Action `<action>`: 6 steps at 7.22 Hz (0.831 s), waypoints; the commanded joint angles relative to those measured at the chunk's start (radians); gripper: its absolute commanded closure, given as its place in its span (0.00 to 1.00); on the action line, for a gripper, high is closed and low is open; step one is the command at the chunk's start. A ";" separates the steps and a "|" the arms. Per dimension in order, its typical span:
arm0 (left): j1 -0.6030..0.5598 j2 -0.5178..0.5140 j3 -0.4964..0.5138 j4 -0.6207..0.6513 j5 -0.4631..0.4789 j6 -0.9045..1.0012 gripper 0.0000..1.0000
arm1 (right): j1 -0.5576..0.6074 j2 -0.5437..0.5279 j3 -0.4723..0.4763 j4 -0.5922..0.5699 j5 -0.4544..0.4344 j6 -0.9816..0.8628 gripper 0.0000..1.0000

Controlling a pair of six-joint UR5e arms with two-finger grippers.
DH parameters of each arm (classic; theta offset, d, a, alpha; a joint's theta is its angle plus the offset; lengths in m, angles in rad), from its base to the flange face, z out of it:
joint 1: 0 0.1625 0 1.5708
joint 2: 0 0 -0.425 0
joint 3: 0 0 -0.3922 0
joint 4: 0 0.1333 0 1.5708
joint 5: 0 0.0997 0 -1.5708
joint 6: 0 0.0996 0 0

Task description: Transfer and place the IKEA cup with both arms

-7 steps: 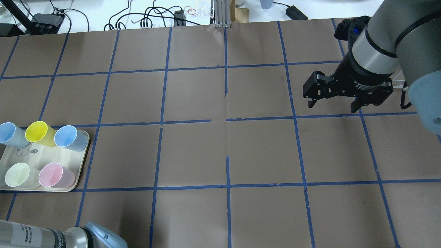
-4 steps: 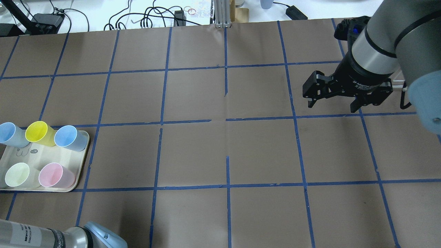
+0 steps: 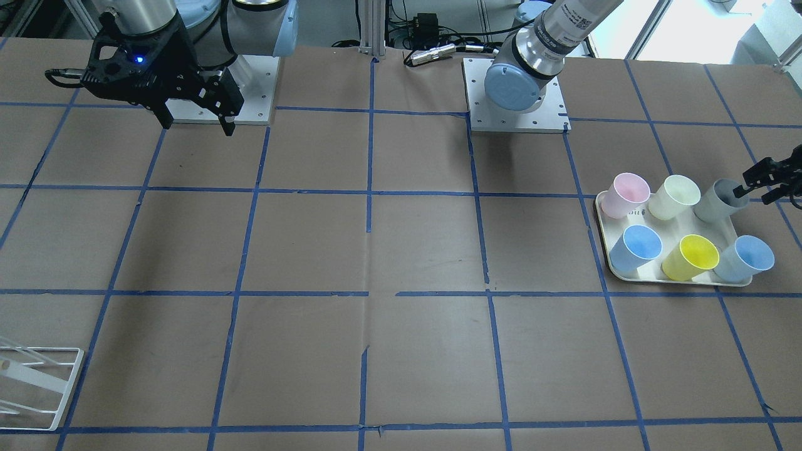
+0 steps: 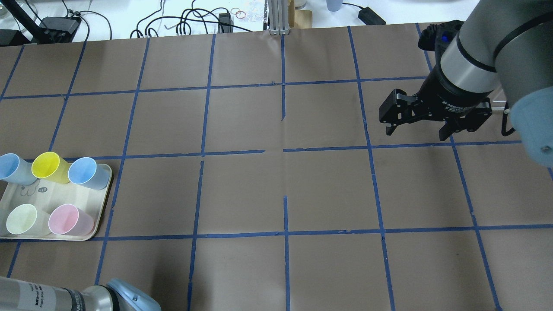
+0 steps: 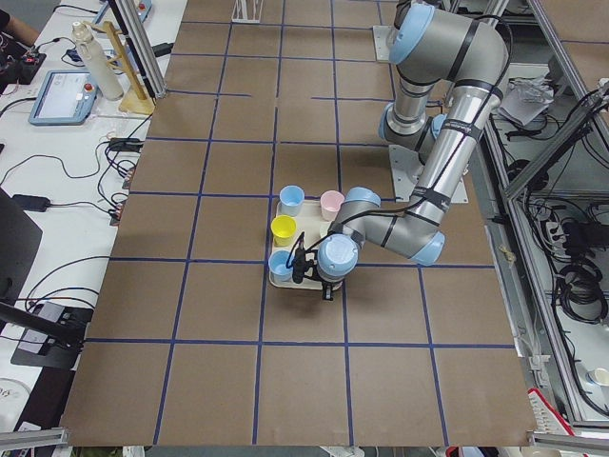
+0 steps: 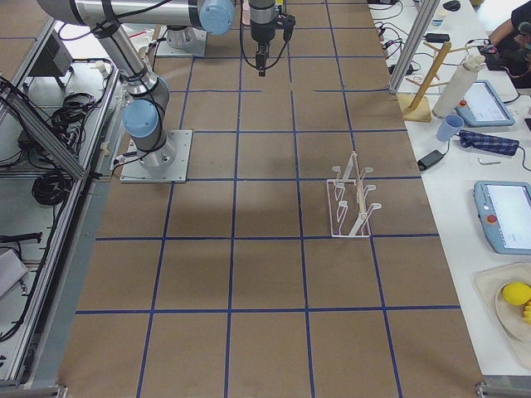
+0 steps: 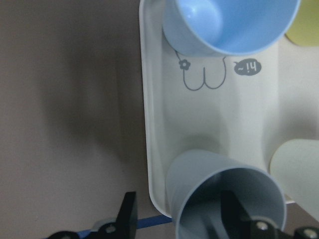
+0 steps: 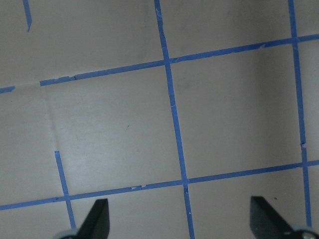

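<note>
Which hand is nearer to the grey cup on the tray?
Left. The left hand is right at the grey cup, open and straddling its rim. The right hand hangs open over the table at the opposite end, far from the tray.

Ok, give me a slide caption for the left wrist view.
Left pincer straddles the wall of the IKEA cup on the tray, one finger inside, one outside.

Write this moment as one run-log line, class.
left gripper: open, one finger inside grey cup, one outside | grey cup: upright on tray | right gripper: open, above table
</note>
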 commanded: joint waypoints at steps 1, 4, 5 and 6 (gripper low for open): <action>-0.107 0.093 0.096 -0.208 -0.008 -0.126 0.04 | 0.000 0.001 0.001 -0.001 0.000 0.004 0.00; -0.441 0.237 0.116 -0.242 0.013 -0.522 0.00 | 0.000 0.001 0.000 0.000 -0.003 0.002 0.00; -0.574 0.280 0.116 -0.239 0.097 -0.666 0.00 | 0.000 0.002 0.000 -0.001 -0.003 0.004 0.00; -0.709 0.315 0.114 -0.249 0.109 -0.828 0.00 | -0.002 0.002 0.000 -0.001 -0.002 0.002 0.00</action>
